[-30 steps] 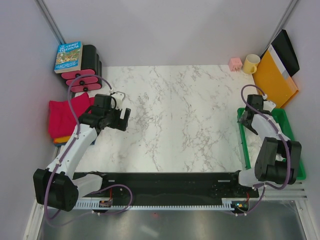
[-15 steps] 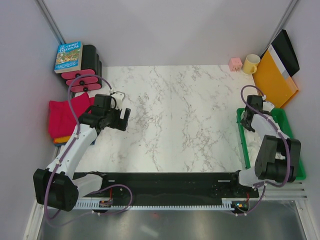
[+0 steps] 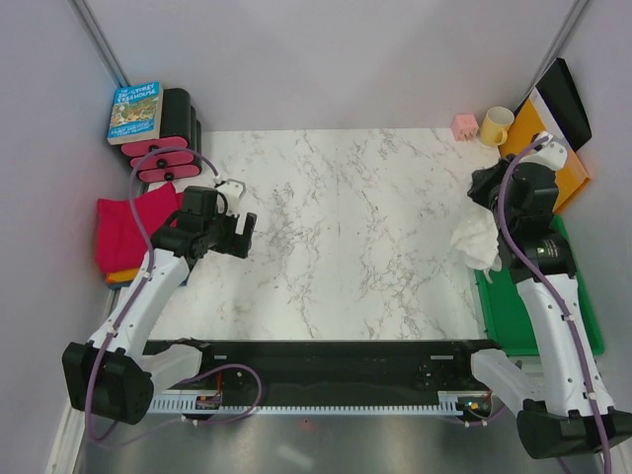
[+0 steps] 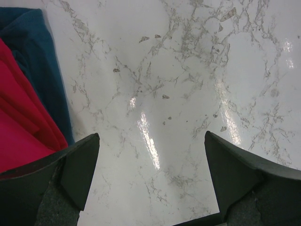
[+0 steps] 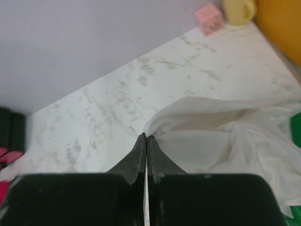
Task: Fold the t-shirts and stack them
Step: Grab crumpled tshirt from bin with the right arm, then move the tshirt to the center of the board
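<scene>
A thin cream-white t-shirt (image 3: pixel 477 242) hangs bunched from my right gripper (image 3: pixel 489 196) over the table's right edge, its lower part trailing toward the green bin (image 3: pixel 523 316). In the right wrist view the right gripper (image 5: pixel 146 137) is shut on a fold of the white t-shirt (image 5: pixel 221 136). A folded magenta-pink t-shirt (image 3: pixel 128 227) lies at the left edge on an orange one (image 3: pixel 120 276). My left gripper (image 3: pixel 242 232) hovers open just right of that stack. In the left wrist view the left gripper (image 4: pixel 151 136) holds nothing over bare marble, with the pink t-shirt (image 4: pixel 19 127) and a blue t-shirt (image 4: pixel 37 56) at left.
A book (image 3: pixel 136 111) rests on black-and-pink weights (image 3: pixel 173 148) at the back left. A pink cube (image 3: pixel 465 125), a yellow mug (image 3: pixel 496 125) and an orange flat folder (image 3: pixel 543 158) stand at the back right. White marble table (image 3: pixel 346 217) spans the middle.
My right gripper shut on the white t-shirt in the bin, then rose and moved back, pulling the shirt up and out. The left arm barely moved.
</scene>
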You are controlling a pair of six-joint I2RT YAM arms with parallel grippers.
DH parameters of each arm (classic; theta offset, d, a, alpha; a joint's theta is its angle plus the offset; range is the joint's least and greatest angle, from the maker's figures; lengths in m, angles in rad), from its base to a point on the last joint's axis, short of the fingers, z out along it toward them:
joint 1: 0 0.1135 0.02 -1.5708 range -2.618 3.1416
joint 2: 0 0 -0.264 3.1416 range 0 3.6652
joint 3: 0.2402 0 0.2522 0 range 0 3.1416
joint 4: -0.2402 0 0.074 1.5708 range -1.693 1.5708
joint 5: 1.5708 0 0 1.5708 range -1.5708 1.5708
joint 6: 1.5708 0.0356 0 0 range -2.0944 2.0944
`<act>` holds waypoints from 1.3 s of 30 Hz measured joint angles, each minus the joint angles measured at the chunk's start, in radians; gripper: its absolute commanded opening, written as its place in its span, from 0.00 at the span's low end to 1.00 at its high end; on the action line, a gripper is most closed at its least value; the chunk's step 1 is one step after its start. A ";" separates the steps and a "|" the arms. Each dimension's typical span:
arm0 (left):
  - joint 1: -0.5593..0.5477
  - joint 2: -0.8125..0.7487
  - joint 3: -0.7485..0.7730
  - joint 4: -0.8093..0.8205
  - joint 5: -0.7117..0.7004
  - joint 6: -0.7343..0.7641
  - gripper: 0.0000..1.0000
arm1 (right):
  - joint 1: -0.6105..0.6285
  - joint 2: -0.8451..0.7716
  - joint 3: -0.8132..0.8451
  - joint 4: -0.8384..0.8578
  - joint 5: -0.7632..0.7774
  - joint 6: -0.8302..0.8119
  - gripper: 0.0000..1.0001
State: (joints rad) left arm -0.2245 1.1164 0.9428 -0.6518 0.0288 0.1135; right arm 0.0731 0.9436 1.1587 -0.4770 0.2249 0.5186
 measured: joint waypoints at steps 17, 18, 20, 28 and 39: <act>0.000 -0.043 -0.001 0.000 0.035 0.000 1.00 | 0.844 0.527 0.396 -0.045 -0.174 -0.052 0.00; 0.000 -0.048 -0.001 0.000 0.035 0.000 1.00 | 0.902 0.606 0.453 -0.066 -0.108 -0.058 0.00; 0.000 -0.058 -0.001 0.000 0.034 0.000 1.00 | 0.980 0.731 0.536 -0.100 -0.002 -0.063 0.00; 0.001 -0.102 -0.005 -0.001 0.030 0.000 1.00 | 0.970 0.941 0.658 -0.147 0.257 -0.032 0.00; 0.001 -0.132 -0.039 0.000 0.069 0.000 0.99 | 0.846 0.999 0.616 -0.131 0.307 0.050 0.00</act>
State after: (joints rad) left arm -0.2237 0.9848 0.9035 -0.6514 0.0975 0.1135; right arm 0.9195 1.9423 1.7748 -0.6083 0.5320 0.5682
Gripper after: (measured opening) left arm 0.994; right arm 0.010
